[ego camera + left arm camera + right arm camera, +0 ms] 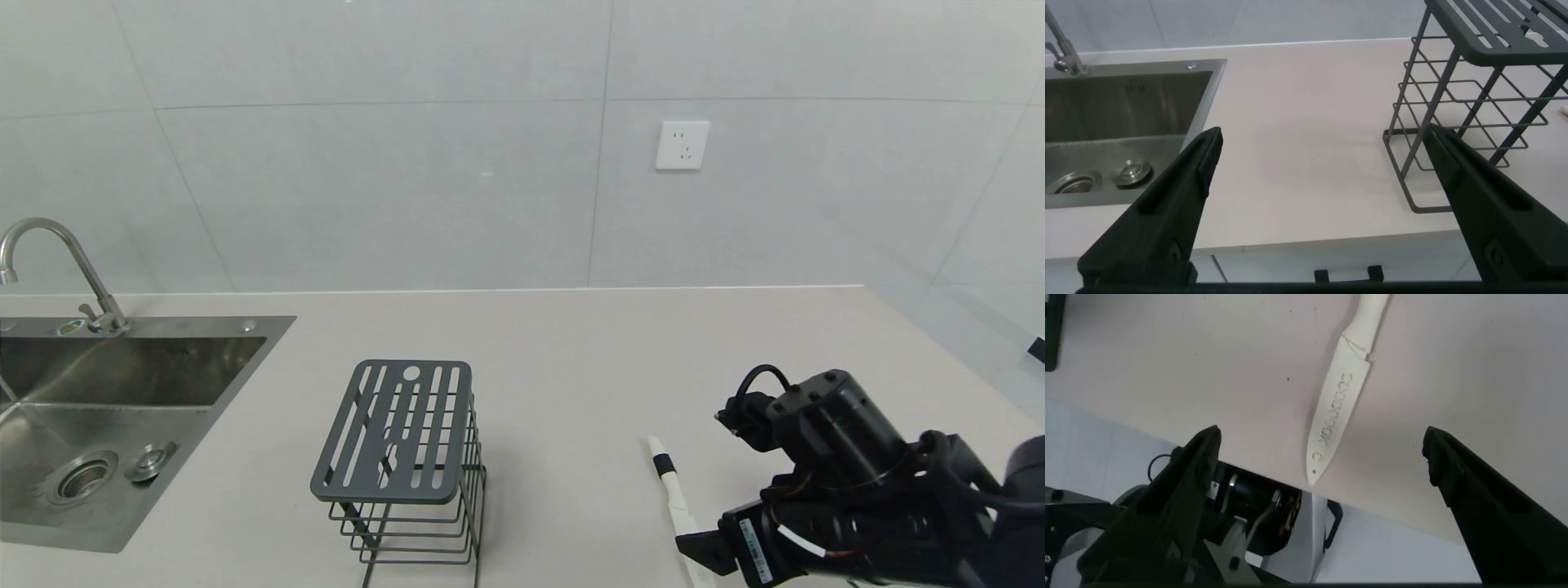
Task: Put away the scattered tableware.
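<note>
Knife [1333, 416], white, flat on counter [571, 367], blade tip near front edge, right of wire rack [392, 490]. Right gripper [1320, 434] above knife, spread wide, empty. Left gripper [1323, 131] likewise wide apart, empty.

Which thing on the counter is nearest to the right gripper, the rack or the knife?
The white knife, lying flat by the right gripper; the dark wire rack stands farther off, toward the sink.

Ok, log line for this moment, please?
right gripper: open, over knife | knife: flat on counter, ungrasped | left gripper: open, between sink and rack
</note>
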